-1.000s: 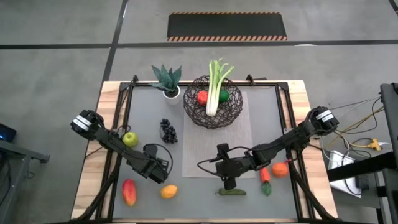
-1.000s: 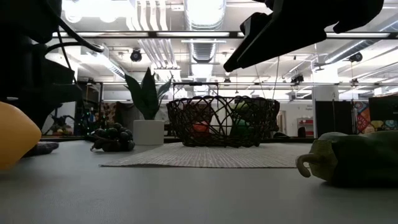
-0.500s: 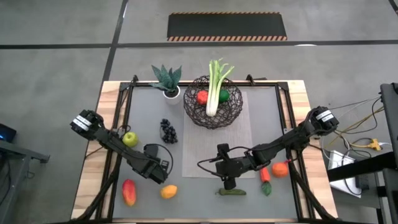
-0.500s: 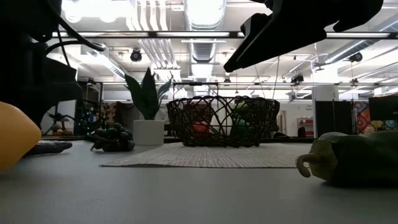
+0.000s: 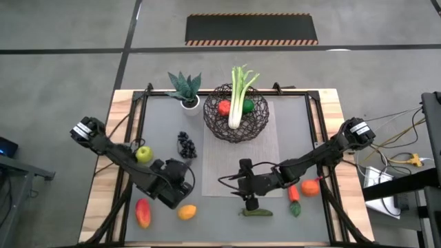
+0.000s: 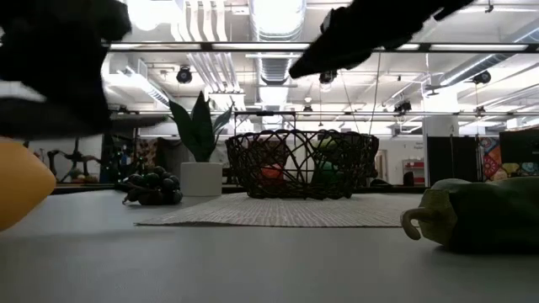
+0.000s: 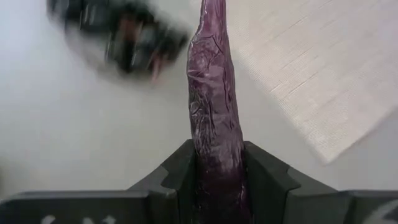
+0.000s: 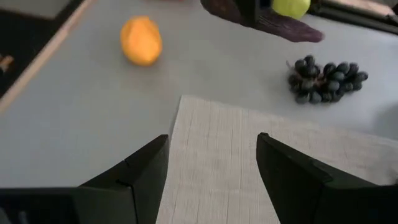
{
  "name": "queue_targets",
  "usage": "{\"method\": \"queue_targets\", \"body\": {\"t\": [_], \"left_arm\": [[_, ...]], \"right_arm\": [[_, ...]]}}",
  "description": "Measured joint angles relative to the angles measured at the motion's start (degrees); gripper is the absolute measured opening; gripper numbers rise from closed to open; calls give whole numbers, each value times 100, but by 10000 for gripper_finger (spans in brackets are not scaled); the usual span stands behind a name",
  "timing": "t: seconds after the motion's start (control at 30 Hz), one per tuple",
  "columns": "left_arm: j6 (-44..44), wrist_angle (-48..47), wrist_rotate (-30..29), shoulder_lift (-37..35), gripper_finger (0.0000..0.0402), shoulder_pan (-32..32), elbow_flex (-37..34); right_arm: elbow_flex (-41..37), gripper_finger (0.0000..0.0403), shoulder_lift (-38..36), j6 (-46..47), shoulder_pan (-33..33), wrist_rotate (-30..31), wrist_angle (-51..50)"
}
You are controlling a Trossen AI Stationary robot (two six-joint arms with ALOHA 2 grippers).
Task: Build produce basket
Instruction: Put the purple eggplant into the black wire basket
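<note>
This is a robotics lab or open industrial workspace. Beyond the table (image 6: 253,252) the low view shows exposed ceiling ducts (image 6: 202,59), pipes and bright strip lights (image 6: 278,13). From above, bare concrete floor (image 5: 62,69) carries a hazard-striped mat (image 5: 251,29), with loose cables (image 5: 403,148) beside the right arm.

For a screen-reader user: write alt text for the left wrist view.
The left gripper is shut on a long purple eggplant that sticks straight out between its two dark fingers, above the grey table. A corner of the pale woven mat lies to one side, and a bunch of dark grapes shows blurred beyond.
</note>
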Motion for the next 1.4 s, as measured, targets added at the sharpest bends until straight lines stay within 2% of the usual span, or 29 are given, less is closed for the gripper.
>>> {"method": "queue_targets", "body": {"t": [0.17,0.33,0.47,0.57,0.67,0.83,0.97,1.1,1.2,1.4], "left_arm": [[1267,474,-1251,-211,95,-291,156],[3406,2052,-2179,-309,95,-486,61],[5152,3538,-2325,-312,95,-498,-29],[6058,4268,-2329,-253,95,-496,-34],[6443,4637,-2405,-212,95,-489,-34],[6437,4643,-2460,-209,95,-450,-64],[6434,4748,-2475,-209,95,-398,-154],[6609,5301,-2476,-209,96,-319,-350],[6759,5631,-2474,-209,96,-281,-480],[6764,5638,-2468,-208,96,-260,-492]], "right_arm": [[-6,237,0,65,-133,7,593],[-120,267,35,450,-421,112,1746],[-318,286,179,447,-587,66,2829],[-434,293,317,288,-620,-388,3509],[-462,294,474,110,-620,-811,4039],[-461,281,750,-73,-620,-838,4984],[-461,258,897,-311,-622,-773,5520],[-422,223,915,-446,-681,-635,5709],[-422,178,914,-567,-694,-600,5700],[-422,56,908,-677,-683,-624,5626]]}}
